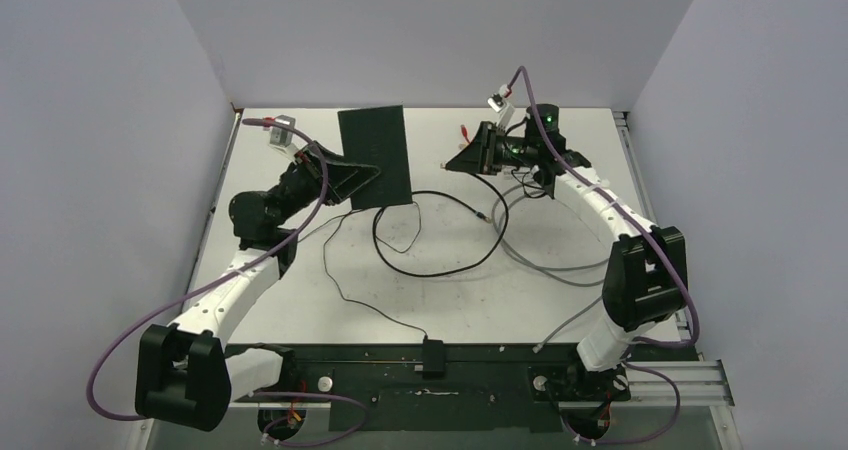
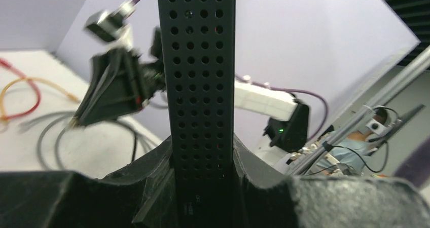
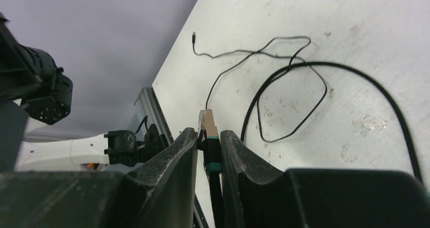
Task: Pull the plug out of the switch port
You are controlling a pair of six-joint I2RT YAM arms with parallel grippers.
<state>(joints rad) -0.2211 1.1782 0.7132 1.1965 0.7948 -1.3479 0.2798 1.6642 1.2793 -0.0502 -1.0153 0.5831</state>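
Observation:
The switch (image 1: 375, 155), a flat matte-black box, is held up in the air, well above the table. My left gripper (image 1: 358, 182) is shut on its lower left edge. In the left wrist view the switch's perforated side (image 2: 203, 76) rises between the jaws of the left gripper (image 2: 203, 154). My right gripper (image 1: 458, 162) is to the right of the switch, apart from it. It is shut on the plug (image 3: 209, 131), a clear connector with a black boot and a green band. The plug's tip points into free air, out of any port. Its black cable (image 1: 440, 265) loops over the table.
A thin black wire (image 1: 350, 295) runs to a small black block (image 1: 433, 355) at the near edge. Grey cables (image 1: 545, 265) lie right of centre. Red and yellow cables (image 2: 20, 93) lie at the far side. Walls close in the table on three sides.

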